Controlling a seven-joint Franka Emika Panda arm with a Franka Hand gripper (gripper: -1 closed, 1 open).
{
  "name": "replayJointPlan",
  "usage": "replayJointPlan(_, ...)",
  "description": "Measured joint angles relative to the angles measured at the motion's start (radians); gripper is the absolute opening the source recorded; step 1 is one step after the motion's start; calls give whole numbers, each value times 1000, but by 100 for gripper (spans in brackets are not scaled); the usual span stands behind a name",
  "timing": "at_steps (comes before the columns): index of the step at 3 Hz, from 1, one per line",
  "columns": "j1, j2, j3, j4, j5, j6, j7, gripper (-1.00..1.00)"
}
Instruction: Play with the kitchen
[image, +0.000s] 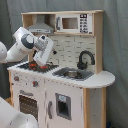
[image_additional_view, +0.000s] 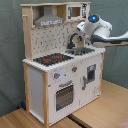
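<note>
Kitchen (image: 60, 75) stood upright on the wooden floor, counter toward both cameras. I held the arm out in front of the counter, wrist bent downward, gripper (image: 40, 64) hanging just above the red rings in the first exterior view. Finger state: open. Judged step: approach to the burners. Next move needed a slow descent, clear of the faucet (image: 85, 59).

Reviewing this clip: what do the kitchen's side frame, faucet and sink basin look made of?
Side frame: light wood or a wood-look board, matte, pale tan. Faucet: probably plastic, uniform black, curved. Sink basin: metal or metallic-look plastic, grey with a faint sheen.
</note>
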Motion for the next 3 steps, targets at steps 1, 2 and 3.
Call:
replayJointPlan(1,1,62,1,37,0,-77,-60,100)
replayJointPlan(2,0,117,1,71,0,-153,-120,100)
replayJointPlan(3,0,165,2,95,0,-218,-176,100)
